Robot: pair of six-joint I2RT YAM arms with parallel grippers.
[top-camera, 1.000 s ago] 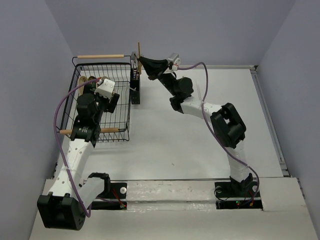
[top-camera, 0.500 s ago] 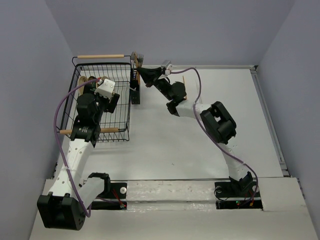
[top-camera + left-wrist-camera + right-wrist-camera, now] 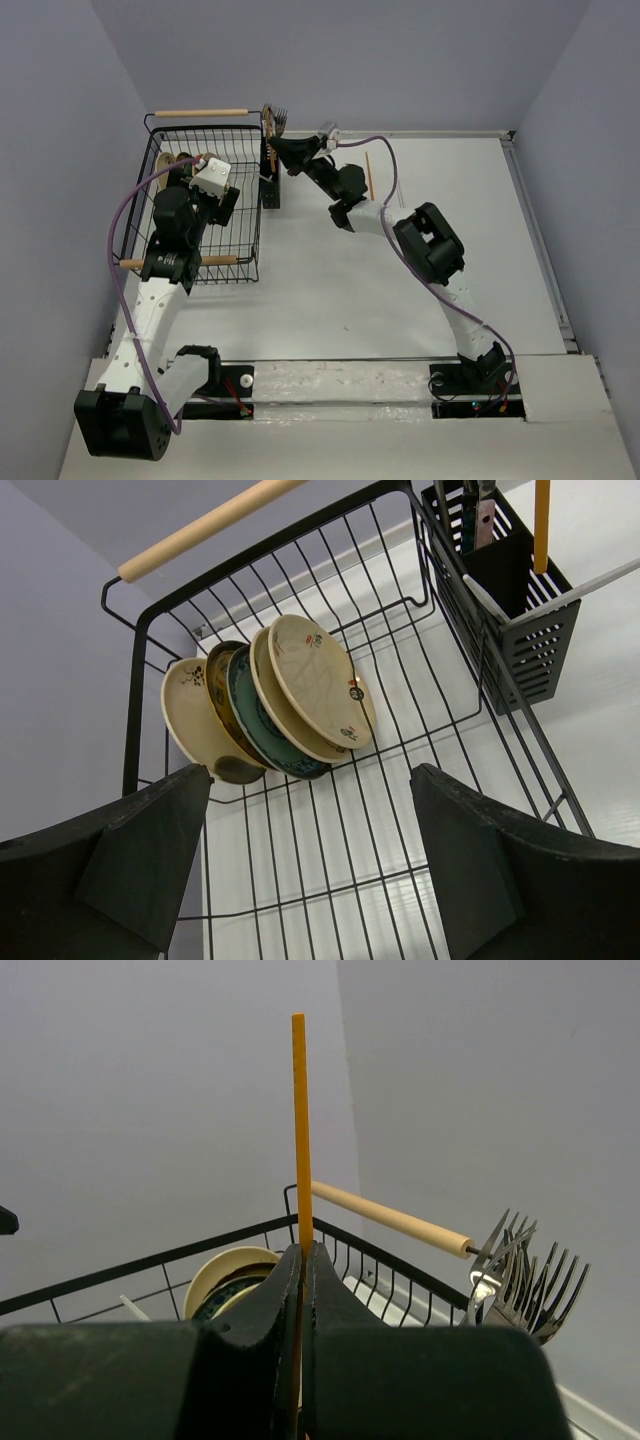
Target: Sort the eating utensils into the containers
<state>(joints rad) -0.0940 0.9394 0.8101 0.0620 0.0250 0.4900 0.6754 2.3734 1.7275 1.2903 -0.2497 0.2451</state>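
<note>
- What has my right gripper (image 3: 301, 1260) got?
- I see it pinched fully closed on an orange chopstick (image 3: 299, 1130). The stick stands upright, near the forks (image 3: 525, 1280) by the caddy (image 3: 520, 630).
- And my left gripper (image 3: 310, 860)?
- Spread wide and holding nothing, over the dish rack (image 3: 133, 720) and its plates (image 3: 300, 695).

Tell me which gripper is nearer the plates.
Left. The left gripper hangs over the rack, plates just ahead of it; the right gripper, pinching a chopstick, is outside the rack.
</note>
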